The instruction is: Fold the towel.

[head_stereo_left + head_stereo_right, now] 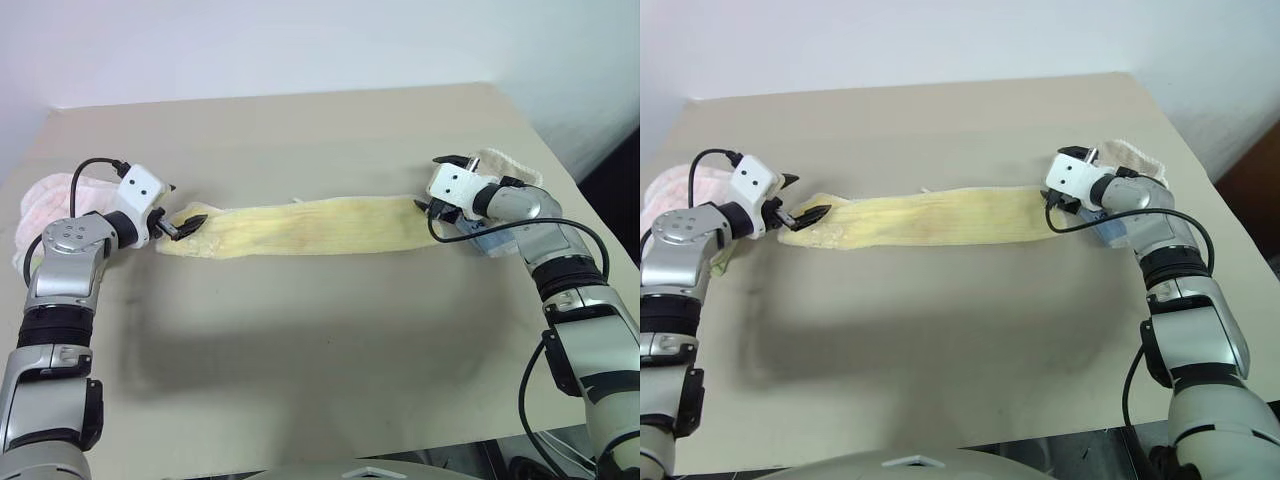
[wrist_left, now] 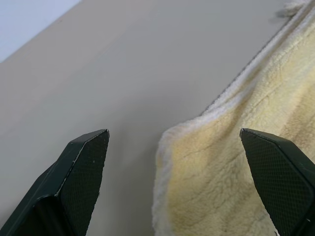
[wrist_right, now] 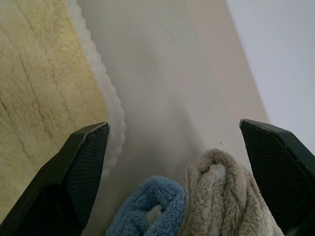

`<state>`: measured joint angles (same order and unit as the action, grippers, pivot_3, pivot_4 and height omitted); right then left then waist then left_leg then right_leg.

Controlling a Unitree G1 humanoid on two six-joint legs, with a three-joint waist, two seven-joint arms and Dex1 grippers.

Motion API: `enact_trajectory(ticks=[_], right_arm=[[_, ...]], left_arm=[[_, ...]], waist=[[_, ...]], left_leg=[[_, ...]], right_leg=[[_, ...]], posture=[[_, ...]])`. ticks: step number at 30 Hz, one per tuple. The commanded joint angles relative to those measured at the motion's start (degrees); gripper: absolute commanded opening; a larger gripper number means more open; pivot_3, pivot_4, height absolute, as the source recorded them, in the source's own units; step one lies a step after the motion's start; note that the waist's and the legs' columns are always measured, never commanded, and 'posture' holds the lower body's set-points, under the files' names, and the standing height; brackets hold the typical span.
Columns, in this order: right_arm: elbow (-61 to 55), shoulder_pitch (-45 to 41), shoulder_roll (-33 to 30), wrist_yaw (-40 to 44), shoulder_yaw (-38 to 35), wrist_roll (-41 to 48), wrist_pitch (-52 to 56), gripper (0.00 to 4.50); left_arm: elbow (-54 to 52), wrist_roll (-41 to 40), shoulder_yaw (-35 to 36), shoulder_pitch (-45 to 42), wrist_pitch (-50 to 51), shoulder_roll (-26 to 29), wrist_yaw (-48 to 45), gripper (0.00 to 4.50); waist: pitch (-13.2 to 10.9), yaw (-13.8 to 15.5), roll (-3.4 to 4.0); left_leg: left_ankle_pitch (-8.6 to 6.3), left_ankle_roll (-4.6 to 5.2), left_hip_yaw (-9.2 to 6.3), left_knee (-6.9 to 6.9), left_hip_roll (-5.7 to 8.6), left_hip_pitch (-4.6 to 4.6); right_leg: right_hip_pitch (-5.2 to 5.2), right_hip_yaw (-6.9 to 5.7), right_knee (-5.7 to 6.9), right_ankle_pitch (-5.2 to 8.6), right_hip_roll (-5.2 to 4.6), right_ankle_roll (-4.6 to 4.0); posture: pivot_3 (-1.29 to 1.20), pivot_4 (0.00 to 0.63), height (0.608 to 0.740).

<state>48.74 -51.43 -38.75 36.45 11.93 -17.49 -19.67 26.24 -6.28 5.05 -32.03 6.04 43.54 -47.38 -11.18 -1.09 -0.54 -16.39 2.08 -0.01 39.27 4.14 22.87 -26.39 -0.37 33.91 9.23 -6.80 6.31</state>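
Towel [image 1: 310, 227] lies as a narrow band across mid-frame on the bench [image 1: 320, 340], left gripper [image 1: 186, 226] and right gripper [image 1: 428, 205] at its ends, jaws spread, nothing pinched; step: pre-grasp, next needs both ends pinched.

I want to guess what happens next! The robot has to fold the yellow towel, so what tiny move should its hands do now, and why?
Probably close both hands on the towel's ends. It lies flat in a long strip on the table, with the open left hand at one end and the open right hand at the other, neither gripping it yet.
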Motion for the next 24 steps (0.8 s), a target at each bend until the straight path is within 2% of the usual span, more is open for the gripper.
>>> enact_trajectory(ticks=[1, 7, 11, 14, 15, 17, 20, 22, 24], right_arm=[[-3.30, 0.42, -2.63, 1.24, -2.36, 2.18, -1.55, 4.48], [-8.93, 2.07, -3.95, -0.70, -6.33, 5.45, 0.10, 4.48], [-17.55, 5.97, -3.61, 5.55, -11.32, 14.42, 9.86, 4.48], [-32.77, 13.84, -5.07, 14.57, -16.46, 28.40, 30.13, 4.48], [-37.98, 16.53, -5.01, 15.27, -18.67, 33.39, 37.61, 4.48], [-45.95, 20.28, -3.66, 11.86, -23.00, 41.69, 52.98, 4.48], [-54.41, 24.38, -1.21, 6.20, -28.31, 51.54, 70.52, 4.48], [-57.14, 25.00, 0.34, 2.80, -31.04, 55.61, 77.50, 4.48], [-57.38, 23.60, 4.72, -3.78, -37.34, 61.91, 88.99, 4.48]], left_arm=[[-2.47, -0.47, 1.21, 0.15, 0.24, 0.74, 0.38, 4.47], [-2.33, -0.02, 0.59, -0.21, -0.03, 0.12, 0.60, 4.47], [-2.08, -0.18, 0.68, -0.97, -0.23, -0.24, 0.48, 4.47], [-3.87, -2.11, 1.73, -0.51, -0.95, 0.42, -2.22, 4.47], [-4.83, -2.74, 1.97, 0.01, -1.45, 0.92, -3.60, 4.47], [-7.42, -4.10, 2.18, 1.82, -2.74, 2.04, -6.94, 4.47], [-11.46, -5.78, 1.69, 4.81, -2.93, 3.69, -11.46, 4.47], [-13.49, -6.39, 1.28, 6.34, -2.77, 4.47, -13.68, 4.47], [-16.48, -7.43, 0.52, 8.39, -1.91, 5.55, -17.09, 4.47]], waist=[[0.00, 0.06, 0.00], [0.00, -0.07, 0.00], [0.00, 0.11, 0.00], [0.01, 0.37, -0.01], [0.02, 0.61, -0.03], [0.02, 0.55, -0.03], [0.02, 0.30, -0.03], [0.02, 0.19, -0.03], [0.02, 0.28, -0.04]], left_leg=[[-0.01, 0.01, 0.00, 0.00, 0.00, 0.00], [-0.06, 0.11, -0.01, 0.00, -0.01, -0.04], [-0.11, 0.18, -0.01, -0.01, -0.04, -0.09], [-0.12, 0.21, -0.01, 0.00, -0.04, -0.12], [-0.13, 0.22, -0.02, 0.00, -0.04, -0.11], [-0.14, 0.25, -0.09, 0.00, -0.05, -0.04], [-0.18, 0.27, -0.06, 0.00, -0.03, -0.06], [-0.18, 0.26, -0.05, -0.01, -0.07, -0.15], [-0.18, 0.25, -0.05, -0.03, -0.14, -0.20]], right_leg=[[0.00, 0.00, 0.00, 0.00, 0.00, 0.00], [0.00, 0.00, 0.05, 0.00, 0.00, 0.00], [0.03, 0.01, 0.07, 0.00, 0.02, 0.00], [0.08, 0.01, 0.06, 0.00, 0.01, 0.00], [0.08, 0.01, 0.06, 0.00, 0.00, 0.00], [0.05, 0.00, 0.05, 0.01, -0.01, -0.01], [0.04, 0.07, 0.03, 0.00, -0.09, -0.01], [0.06, 0.11, 0.01, 0.00, -0.12, -0.02], [0.06, 0.11, -0.04, 0.01, -0.10, -0.02]], posture=[[0.00, 0.150, 0.728], [0.00, 0.150, 0.728], [0.00, 0.150, 0.728], [0.00, 0.150, 0.728], [0.00, 0.150, 0.728], [0.00, 0.150, 0.728], [0.00, 0.150, 0.728], [0.00, 0.150, 0.728], [0.00, 0.150, 0.728]])
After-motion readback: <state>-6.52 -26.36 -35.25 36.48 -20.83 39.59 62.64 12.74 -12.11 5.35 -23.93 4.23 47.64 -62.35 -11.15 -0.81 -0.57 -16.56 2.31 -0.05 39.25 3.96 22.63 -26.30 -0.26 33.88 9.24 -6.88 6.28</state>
